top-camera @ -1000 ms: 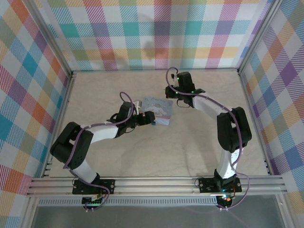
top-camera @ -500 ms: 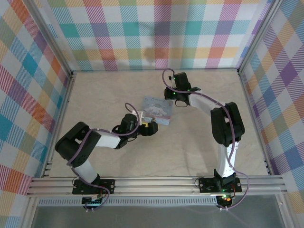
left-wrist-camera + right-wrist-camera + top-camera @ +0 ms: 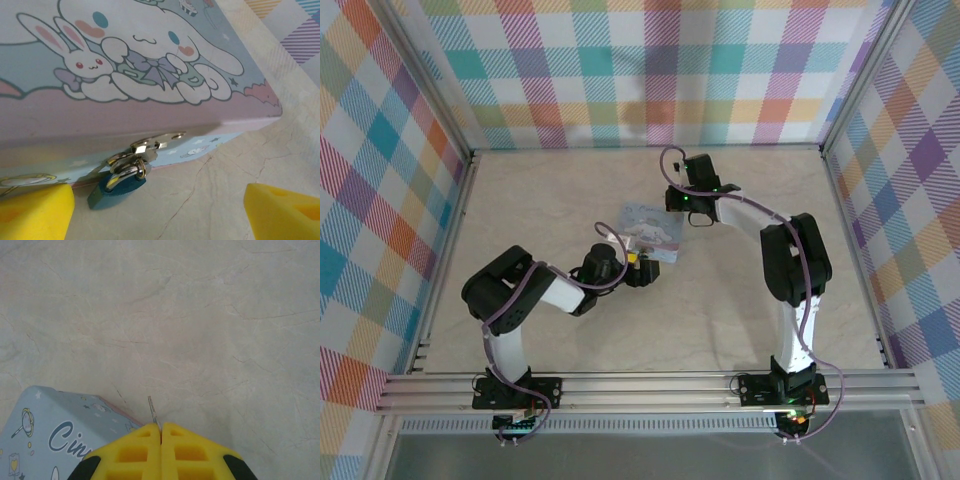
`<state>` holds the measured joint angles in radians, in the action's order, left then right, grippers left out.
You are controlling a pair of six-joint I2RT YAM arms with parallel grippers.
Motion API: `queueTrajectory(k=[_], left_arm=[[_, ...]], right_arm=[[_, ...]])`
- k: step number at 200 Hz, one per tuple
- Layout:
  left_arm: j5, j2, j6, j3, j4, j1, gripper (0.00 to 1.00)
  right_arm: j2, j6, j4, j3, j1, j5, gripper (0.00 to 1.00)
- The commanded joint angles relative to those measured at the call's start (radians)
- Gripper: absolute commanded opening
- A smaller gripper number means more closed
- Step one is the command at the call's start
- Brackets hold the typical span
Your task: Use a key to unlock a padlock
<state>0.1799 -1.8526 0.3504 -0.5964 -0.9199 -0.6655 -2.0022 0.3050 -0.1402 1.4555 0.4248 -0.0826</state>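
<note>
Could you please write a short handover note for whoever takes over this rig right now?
Left gripper: open, facing the padlock, which hangs shut on the hasp of the tin.
Right gripper: shut on the key, blade sticking out, over the table beside a corner of the tin.
Done: key is in the grip.
Left: bring key to padlock, insert, turn, unlock.

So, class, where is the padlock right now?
In the left wrist view, the padlock hangs off the tin, lower left, just ahead of the left gripper.

Top view looks steeply down from high up; both wrist views (very close, low) share the tin [image 3: 653,230] with it.
</note>
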Motion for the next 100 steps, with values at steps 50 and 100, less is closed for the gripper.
queueTrajectory(k=[50, 100], left_arm=[[0.175, -0.027, -0.036, -0.077, -0.004, -0.022, 0.69], [0.204, -0.051, 0.003, -0.078, -0.045, -0.022, 0.67]], right_arm=[[-0.015, 0.003, 0.016, -0.008, -0.004, -0.031, 0.00], [0.000, 0.004, 0.022, -0.023, -0.003, -0.026, 0.00]])
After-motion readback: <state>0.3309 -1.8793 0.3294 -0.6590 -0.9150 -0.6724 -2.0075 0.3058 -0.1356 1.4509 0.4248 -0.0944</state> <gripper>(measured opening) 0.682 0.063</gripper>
